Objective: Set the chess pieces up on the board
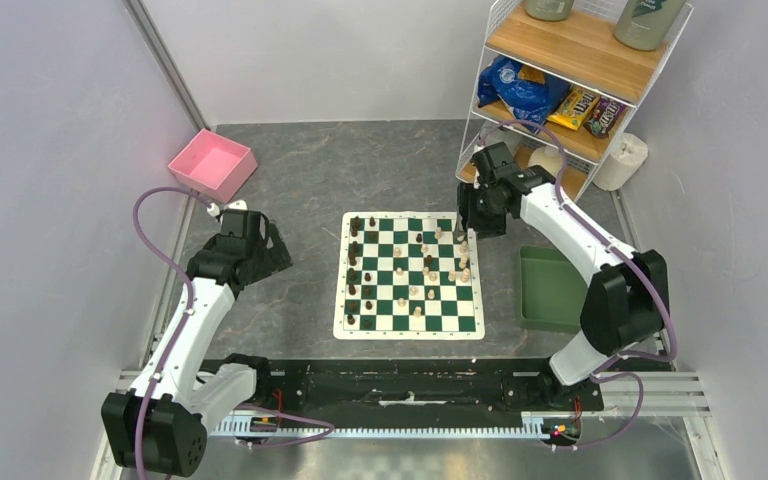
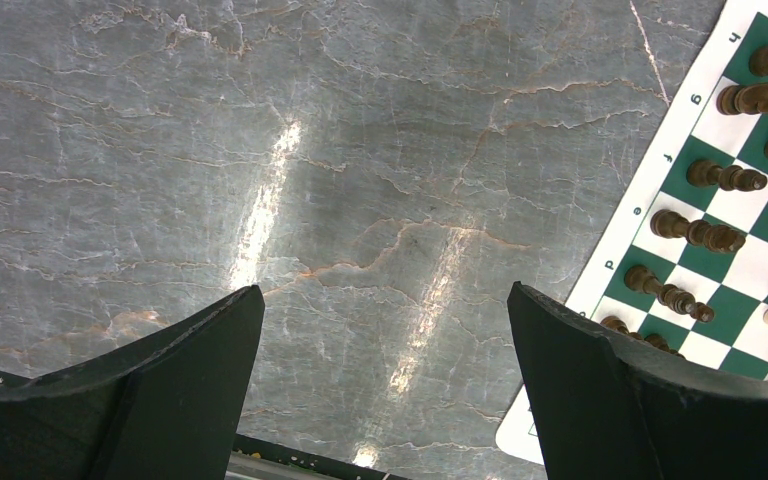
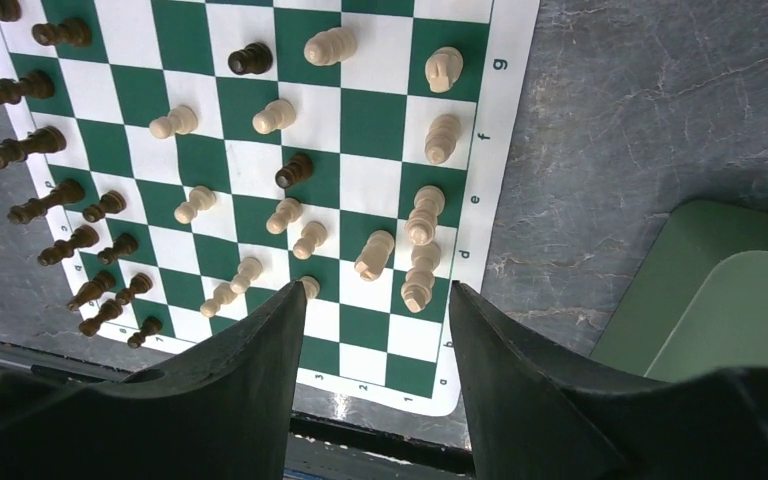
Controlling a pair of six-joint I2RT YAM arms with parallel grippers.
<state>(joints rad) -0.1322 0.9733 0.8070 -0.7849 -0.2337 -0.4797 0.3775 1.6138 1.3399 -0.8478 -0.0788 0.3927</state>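
Note:
The board (image 1: 408, 332) lies flat in the middle of the table. Dark chess pieces (image 1: 353, 265) line its left columns, and a few stand further in. Pale chess pieces (image 1: 463, 262) stand along its right side and scattered over the middle. My right gripper (image 1: 465, 228) hovers over the board's far right corner. In the right wrist view it (image 3: 375, 290) is open, with only bare squares between its fingers and a pale piece (image 3: 418, 285) just beyond. My left gripper (image 1: 270, 255) is open over bare table left of the board (image 2: 650, 180), holding nothing (image 2: 385, 290).
A pink bin (image 1: 212, 163) sits at the back left. A plain green tray (image 1: 550, 288) lies right of the board and shows again (image 3: 730, 300) in the right wrist view. A wire shelf rack (image 1: 570, 80) with snacks and a paper roll (image 1: 623, 160) stand at the back right.

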